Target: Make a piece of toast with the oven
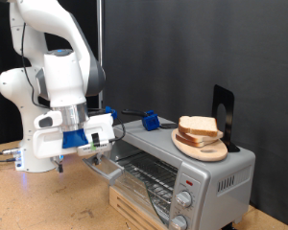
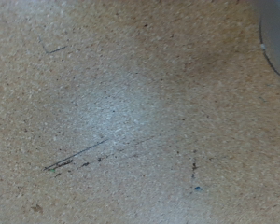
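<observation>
On top of the one oven (image 1: 182,172): two bread slices (image 1: 199,127), one wooden plate (image 1: 204,149). Its front carries two knobs (image 1: 183,201).

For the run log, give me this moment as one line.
gripper: over the tabletop, left of the silver toaster oven | pale bread slices: on round wooden plate atop oven | held: nothing visible

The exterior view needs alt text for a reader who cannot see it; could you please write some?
A white robot arm's gripper hangs above a wooden table, holding nothing, at the view's left of a silver toaster oven. Bread slices sit on a round wooden plate on top of the oven, whose door appears open.
</observation>
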### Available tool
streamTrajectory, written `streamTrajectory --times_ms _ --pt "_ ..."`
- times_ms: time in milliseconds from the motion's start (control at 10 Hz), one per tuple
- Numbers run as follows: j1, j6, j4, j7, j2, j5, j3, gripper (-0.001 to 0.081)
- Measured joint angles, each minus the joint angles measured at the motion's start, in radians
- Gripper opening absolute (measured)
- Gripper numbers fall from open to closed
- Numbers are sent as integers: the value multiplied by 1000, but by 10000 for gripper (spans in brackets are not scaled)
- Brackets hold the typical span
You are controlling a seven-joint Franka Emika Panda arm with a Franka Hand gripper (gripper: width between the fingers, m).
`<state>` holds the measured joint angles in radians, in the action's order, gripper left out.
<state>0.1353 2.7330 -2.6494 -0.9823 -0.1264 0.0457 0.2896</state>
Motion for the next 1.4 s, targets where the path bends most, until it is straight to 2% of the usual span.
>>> streamTrajectory --times_ms 200,400,700,1000,1200,1400 --pt "-9 23 1 30 13 -13 4 805" --pt "-8 30 2 71 17 18 6 805" --pt "-3 50 2 223 25 137 19 805" --pt "6 62 4 423 15 325 39 805" --pt "2 69 6 413 12 329 38 805" --pt "-22 93 7 240 34 183 31 805"
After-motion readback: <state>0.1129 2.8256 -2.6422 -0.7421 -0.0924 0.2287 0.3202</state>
